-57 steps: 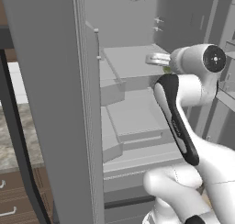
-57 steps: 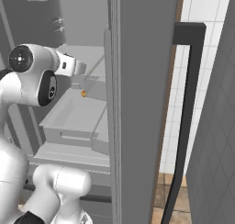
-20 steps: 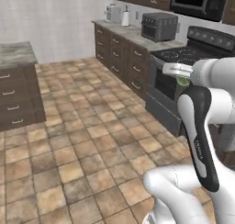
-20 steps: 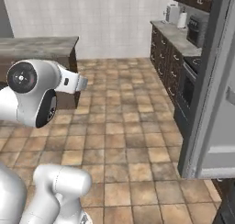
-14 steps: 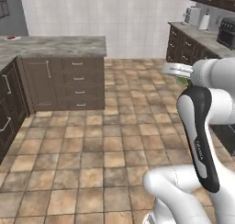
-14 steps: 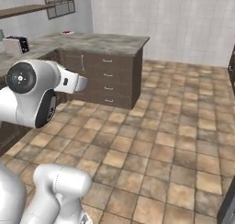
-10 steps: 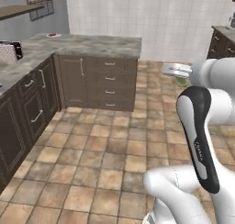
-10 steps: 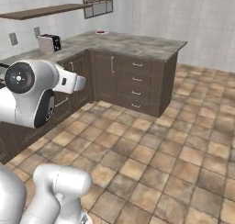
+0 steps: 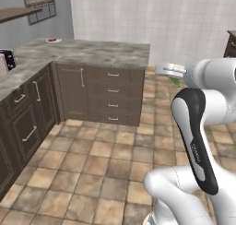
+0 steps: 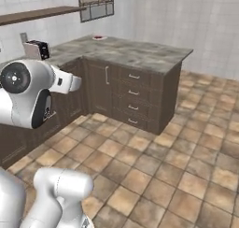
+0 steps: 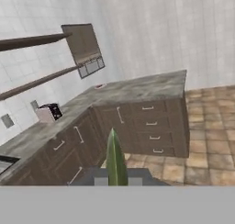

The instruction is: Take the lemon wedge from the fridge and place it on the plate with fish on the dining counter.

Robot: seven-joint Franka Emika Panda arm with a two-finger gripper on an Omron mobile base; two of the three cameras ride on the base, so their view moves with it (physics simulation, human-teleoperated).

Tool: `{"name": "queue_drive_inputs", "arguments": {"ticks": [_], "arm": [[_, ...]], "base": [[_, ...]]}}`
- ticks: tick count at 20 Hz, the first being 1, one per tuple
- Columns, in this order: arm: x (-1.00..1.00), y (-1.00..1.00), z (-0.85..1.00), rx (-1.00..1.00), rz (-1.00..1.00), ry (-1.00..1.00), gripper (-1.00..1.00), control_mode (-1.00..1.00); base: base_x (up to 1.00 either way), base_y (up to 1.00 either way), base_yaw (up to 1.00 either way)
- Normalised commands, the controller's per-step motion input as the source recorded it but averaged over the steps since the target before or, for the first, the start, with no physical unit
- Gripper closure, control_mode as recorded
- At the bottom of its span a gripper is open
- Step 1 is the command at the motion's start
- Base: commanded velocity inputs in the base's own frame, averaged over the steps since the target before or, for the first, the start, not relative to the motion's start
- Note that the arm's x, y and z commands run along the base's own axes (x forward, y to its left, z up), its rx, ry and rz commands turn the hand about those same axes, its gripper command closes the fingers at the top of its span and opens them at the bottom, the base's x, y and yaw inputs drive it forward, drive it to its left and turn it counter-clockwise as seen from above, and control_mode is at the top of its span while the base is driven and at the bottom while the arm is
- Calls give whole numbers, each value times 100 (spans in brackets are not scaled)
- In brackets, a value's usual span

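The base has swung on since half a second ago: the broad dining counter of grey-brown marbled stone (image 9: pixel 92 53) over dark brown drawer fronts now sits nearer the middle of both base views, while the arm's pose looks unchanged. At the far left corner of that counter lies a small round pale plate (image 9: pixel 54 40) with a red-orange fish (image 9: pixel 54 39) on it, too small for detail. The left base view shows a silver toaster (image 9: pixel 5 60) at its left edge on the side run of counter. It also shows the two-finger gripper (image 9: pixel 173 77) held out at the end of the white arm, with a bit of green under it. The hand view shows that green plainly: the tiny olive-green pointed lemon wedge (image 11: pixel 115 159), a smooth narrow sliver pinched upright between the closed fingertips (image 11: pixel 101 181), well apart from the plate (image 11: pixel 99 86). The right base view shows the wrist only, the wedge hidden.
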Motion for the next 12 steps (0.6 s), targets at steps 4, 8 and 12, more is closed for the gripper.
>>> {"name": "queue_drive_inputs", "arguments": {"ticks": [4,8,12], "arm": [[0,0,0,0,0,0,100,100],[0,0,0,0,0,0,100,100],[0,0,0,0,0,0,100,100]], "base": [[100,-51,-48],[100,-52,-56],[100,-57,-57]]}}
